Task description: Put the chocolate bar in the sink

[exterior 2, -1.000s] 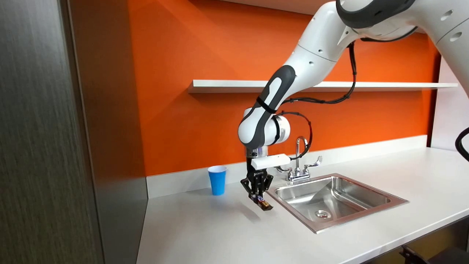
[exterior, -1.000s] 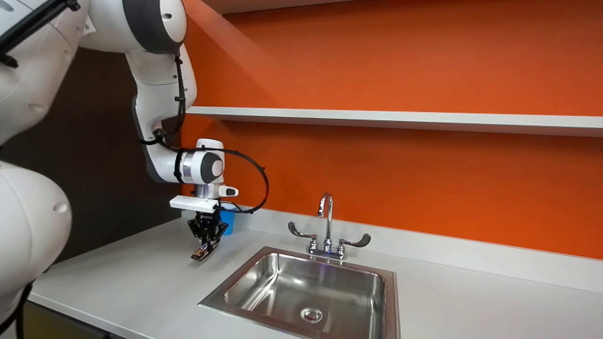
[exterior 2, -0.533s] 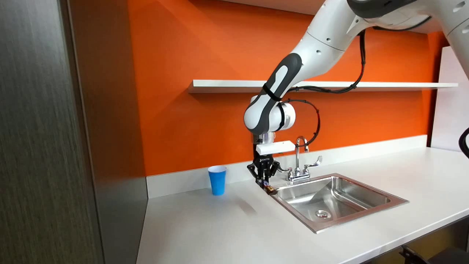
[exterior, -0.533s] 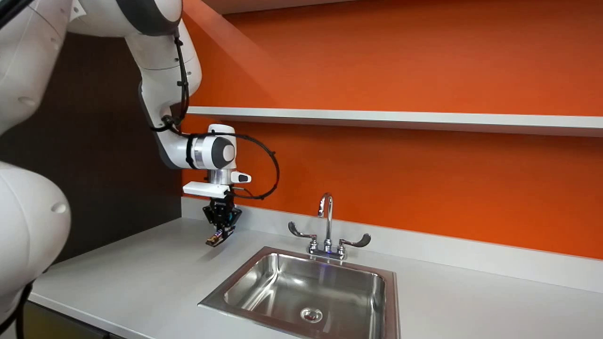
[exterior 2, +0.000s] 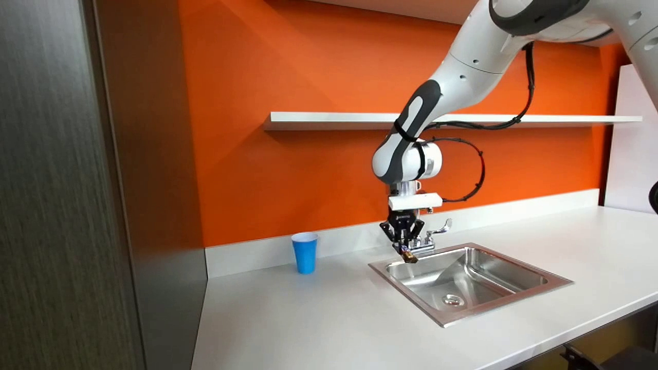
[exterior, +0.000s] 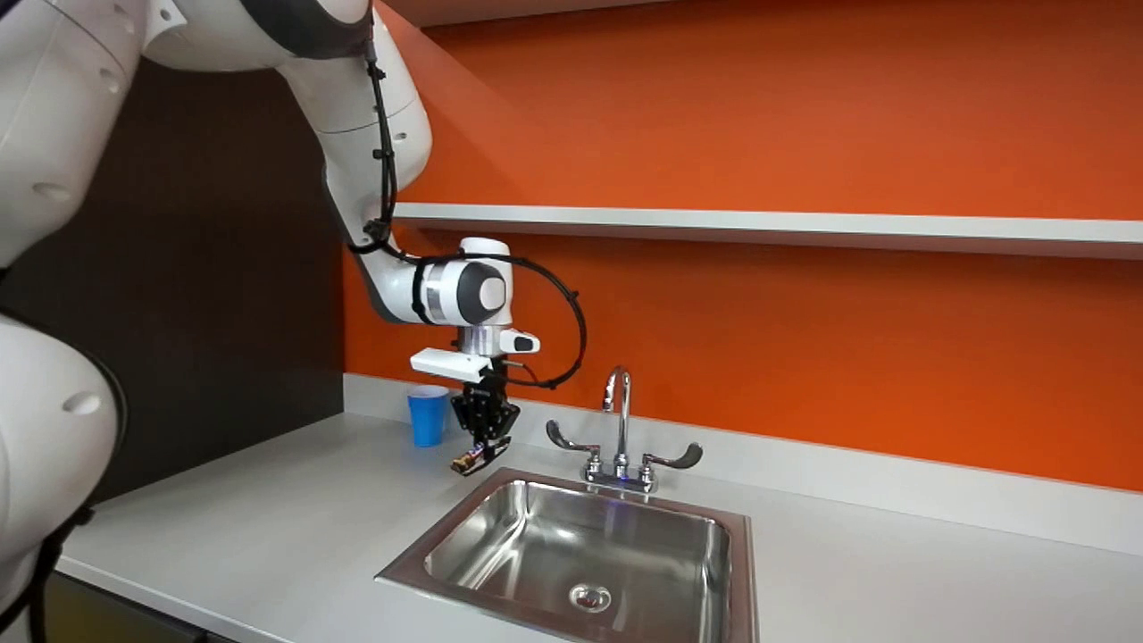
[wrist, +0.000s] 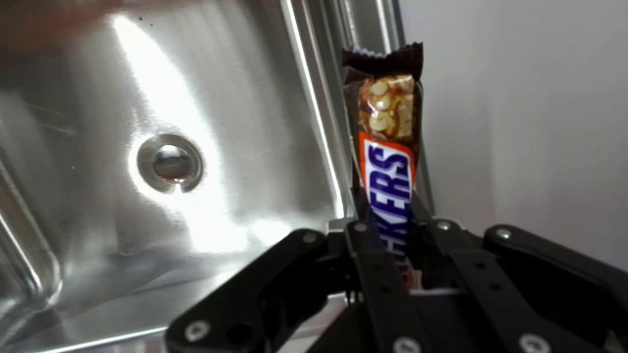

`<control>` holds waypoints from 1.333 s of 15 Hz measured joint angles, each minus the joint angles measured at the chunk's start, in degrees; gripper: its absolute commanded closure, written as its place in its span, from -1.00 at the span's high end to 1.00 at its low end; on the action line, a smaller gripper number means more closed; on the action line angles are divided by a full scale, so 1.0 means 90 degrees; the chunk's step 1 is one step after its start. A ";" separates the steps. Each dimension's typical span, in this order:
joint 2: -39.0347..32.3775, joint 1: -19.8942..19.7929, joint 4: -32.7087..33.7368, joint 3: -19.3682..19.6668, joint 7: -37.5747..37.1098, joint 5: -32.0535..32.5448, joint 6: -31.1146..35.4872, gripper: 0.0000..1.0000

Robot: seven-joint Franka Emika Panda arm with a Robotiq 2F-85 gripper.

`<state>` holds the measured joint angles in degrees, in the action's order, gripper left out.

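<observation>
The bar (wrist: 385, 113) is aloft near the edge of the sink (wrist: 245, 122), its nearer half pinched snugly in the pincer (wrist: 391, 220). In the wrist view the bar's long axis runs out to twelve o'clock; the sink lies toward nine, so the coming move should go that way. Dark brown, crimped tip, blue letters on white.

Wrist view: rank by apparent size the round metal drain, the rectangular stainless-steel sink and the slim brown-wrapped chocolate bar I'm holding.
1. Rectangular stainless-steel sink, partly cut off by the frame
2. Slim brown-wrapped chocolate bar, though nearness enlarges it
3. Round metal drain
</observation>
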<state>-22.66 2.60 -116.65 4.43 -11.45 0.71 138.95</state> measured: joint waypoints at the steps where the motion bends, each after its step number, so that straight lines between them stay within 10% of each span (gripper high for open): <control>1: -0.0035 -0.0094 -0.0004 0.0059 -0.0007 -0.0040 0.0000 -0.91; 20: -0.1732 -0.0659 0.0114 0.0340 -0.0110 -0.0766 0.0467 -0.91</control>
<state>-38.26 -3.34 -115.62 7.50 -12.45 -6.18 143.15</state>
